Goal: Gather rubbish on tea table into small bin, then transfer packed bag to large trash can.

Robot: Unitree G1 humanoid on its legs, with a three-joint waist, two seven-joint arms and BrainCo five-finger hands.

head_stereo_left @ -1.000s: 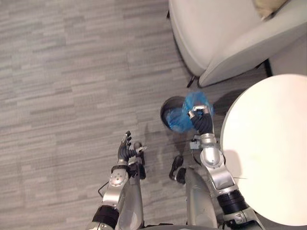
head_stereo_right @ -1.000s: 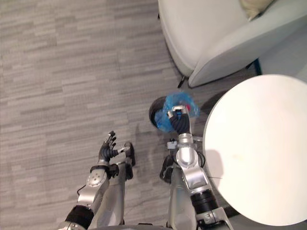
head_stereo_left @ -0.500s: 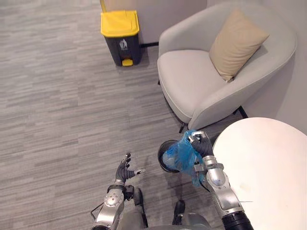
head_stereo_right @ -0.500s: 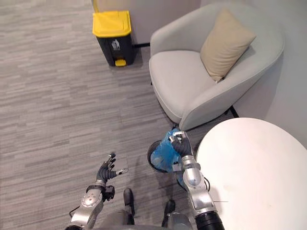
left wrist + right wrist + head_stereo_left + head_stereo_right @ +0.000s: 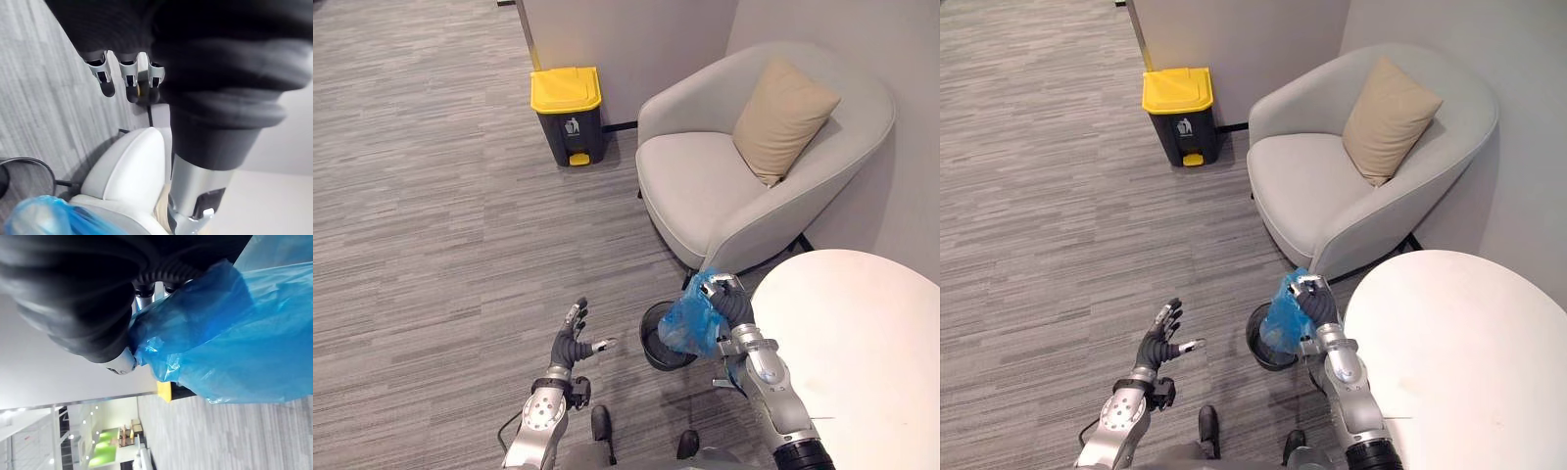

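My right hand (image 5: pixel 732 305) is shut on the gathered top of a blue plastic rubbish bag (image 5: pixel 690 323), which hangs over the small black bin (image 5: pixel 658 345) on the floor beside the round white tea table (image 5: pixel 862 352). The blue bag (image 5: pixel 234 342) spreads past the fingers in the right wrist view. My left hand (image 5: pixel 570 343) hovers open over the carpet to the left of the bin, holding nothing. A large dark trash can with a yellow lid (image 5: pixel 568 113) stands far off against the wall.
A light grey armchair (image 5: pixel 724 186) with a tan cushion (image 5: pixel 783 117) stands just behind the small bin. Grey striped carpet (image 5: pixel 431 225) stretches between me and the yellow-lidded can. A wall corner (image 5: pixel 636 39) rises behind the can and chair.
The camera has tilted up, bringing the yellow-lidded can and whole armchair into view. The bag stays in my right hand above the bin. My left hand's fingers have stayed spread.
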